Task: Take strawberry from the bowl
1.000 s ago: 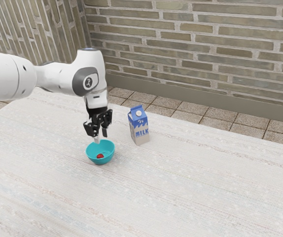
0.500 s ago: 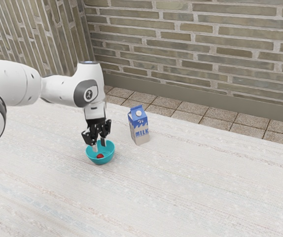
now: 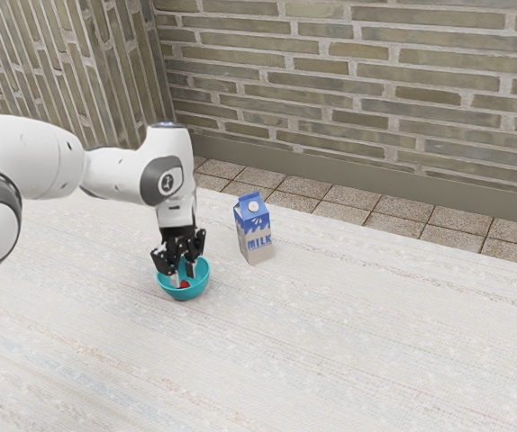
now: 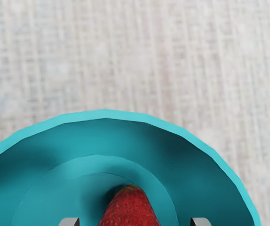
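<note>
The black gripper [image 3: 183,276] points down into the teal bowl [image 3: 199,286], its two fingers apart inside the rim. Low in the bowl, the red strawberry [image 3: 184,284] is partly hidden by the fingers. From the hand, the strawberry [image 4: 129,209] shows its pointed end on the floor of the bowl [image 4: 219,162]. Fingertips of the gripper [image 4: 135,222] stand on either side of the fruit, with a gap on both sides.
A blue and grey milk carton [image 3: 254,229] stands upright beside the bowl, toward the exterior view's right. Both rest on the pale, patterned table [image 3: 349,333]. A brick wall rises behind.
My hand has come down from above the bowl, so its fingers are now inside the rim near the strawberry. The bowl and the carton have stayed where they were.
</note>
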Robot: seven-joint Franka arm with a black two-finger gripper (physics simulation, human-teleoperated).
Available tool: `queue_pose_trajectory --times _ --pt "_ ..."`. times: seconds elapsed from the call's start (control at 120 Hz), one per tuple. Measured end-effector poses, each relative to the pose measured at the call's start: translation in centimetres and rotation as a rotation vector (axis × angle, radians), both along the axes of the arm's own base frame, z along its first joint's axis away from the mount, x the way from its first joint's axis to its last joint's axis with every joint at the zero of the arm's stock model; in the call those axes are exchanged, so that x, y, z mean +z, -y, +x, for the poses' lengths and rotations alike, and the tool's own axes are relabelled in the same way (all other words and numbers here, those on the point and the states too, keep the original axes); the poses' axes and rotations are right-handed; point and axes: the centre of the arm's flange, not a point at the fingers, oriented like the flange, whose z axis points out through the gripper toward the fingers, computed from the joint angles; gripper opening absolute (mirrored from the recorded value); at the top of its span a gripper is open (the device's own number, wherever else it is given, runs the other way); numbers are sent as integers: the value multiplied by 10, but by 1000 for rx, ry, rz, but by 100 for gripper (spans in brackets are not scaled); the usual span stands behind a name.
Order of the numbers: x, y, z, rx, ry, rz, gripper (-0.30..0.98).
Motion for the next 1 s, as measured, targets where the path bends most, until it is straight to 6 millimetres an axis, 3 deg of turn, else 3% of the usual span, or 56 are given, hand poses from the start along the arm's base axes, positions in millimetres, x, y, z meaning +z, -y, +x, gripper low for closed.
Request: queue_pose_trajectory --times 0.3,0.667,0.742,0.833,0.9,1.0 --pt "-13 1 0 -1 -10 -3 16" --pt "-13 -1 5 12 10 1 7" --pt "-4 -1 6 16 27 2 5" --pt "37 4 6 15 81 3 2" --pt "66 32 3 -19 110 0 1" --pt "82 119 -4 -128 114 -11 -1"
